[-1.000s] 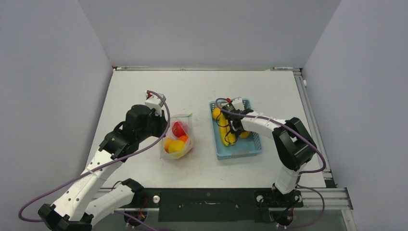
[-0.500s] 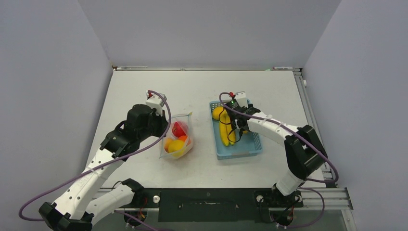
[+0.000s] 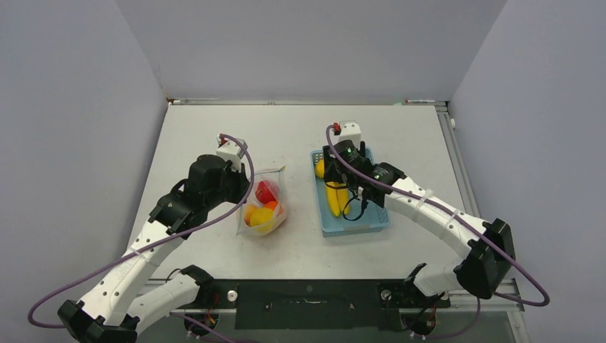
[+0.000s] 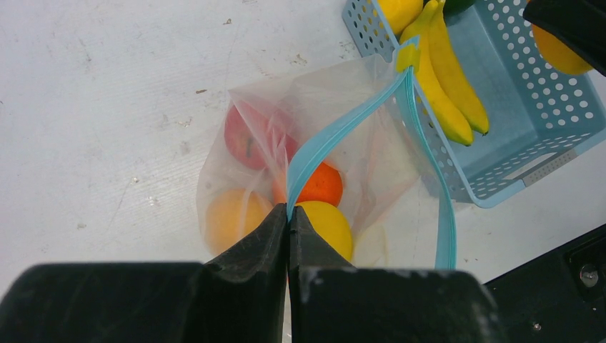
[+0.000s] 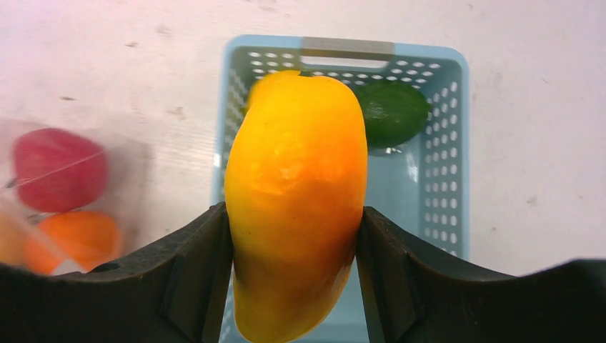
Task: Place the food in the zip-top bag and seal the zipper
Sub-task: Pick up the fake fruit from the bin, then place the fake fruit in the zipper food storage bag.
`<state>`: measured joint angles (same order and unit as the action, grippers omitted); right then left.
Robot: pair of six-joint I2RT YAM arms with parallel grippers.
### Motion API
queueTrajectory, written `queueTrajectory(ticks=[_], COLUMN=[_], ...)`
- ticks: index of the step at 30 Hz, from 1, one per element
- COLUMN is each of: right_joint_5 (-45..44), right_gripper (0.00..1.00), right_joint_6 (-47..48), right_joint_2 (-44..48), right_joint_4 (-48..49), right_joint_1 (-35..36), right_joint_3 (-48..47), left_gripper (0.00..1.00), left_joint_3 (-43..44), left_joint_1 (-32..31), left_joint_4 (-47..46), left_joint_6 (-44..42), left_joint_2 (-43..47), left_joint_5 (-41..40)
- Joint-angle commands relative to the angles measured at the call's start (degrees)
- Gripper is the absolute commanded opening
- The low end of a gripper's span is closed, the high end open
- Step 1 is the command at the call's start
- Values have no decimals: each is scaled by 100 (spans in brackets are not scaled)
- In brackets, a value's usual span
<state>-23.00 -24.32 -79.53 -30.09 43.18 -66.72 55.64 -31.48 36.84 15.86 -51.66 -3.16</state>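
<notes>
Over the basket (image 3: 357, 230), the right gripper (image 5: 293, 286) is clamped on the mango (image 5: 296, 186). Left of the basket lies the zip-top bag (image 4: 229, 168), apple (image 4: 246, 136) and orange (image 4: 319, 184) inside, the left gripper (image 4: 288, 229) pinched tight on its zipper (image 4: 336, 136).

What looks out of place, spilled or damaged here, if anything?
Nothing stands out. The left gripper pinches the zipper of the zip-top bag, with its fruits inside; the right gripper holds the mango over the blue basket.
</notes>
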Motion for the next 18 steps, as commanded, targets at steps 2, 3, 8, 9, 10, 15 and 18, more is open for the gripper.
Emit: queueTrajectory(ticks=[2,3,8,9,10,15,18], right_joint_5=[546,690,1394,1527,1682,2104,2058], right_gripper=[23,22,23,23,23,23,23], right_joint_6=[-228,-276,-542,-601,-659,-1076,-1232], right_joint_2=[447,481,666,688,711,730,670], right_joint_4=[392,460,904,1002,1101,1737,1999], right_joint_1=[371,384,569,617,687,1111,1463], right_joint_3=[-243,-226,-148,-136,-139,-80,-79], left_gripper=[0,0,0,0,0,0,0], left_joint_3=[7,1,17,12,9,-1,-1], left_joint_1=[28,28,28,28,31,37,37], left_joint_4=[-156,-157,-161,-163,-173,-195,-211], left_joint_6=[-40,-39,-31,-26,-22,3,28], left_joint_2=[67,76,125,135,146,191,175], left_joint_5=[-56,-57,-43,-39,-34,-18,-11])
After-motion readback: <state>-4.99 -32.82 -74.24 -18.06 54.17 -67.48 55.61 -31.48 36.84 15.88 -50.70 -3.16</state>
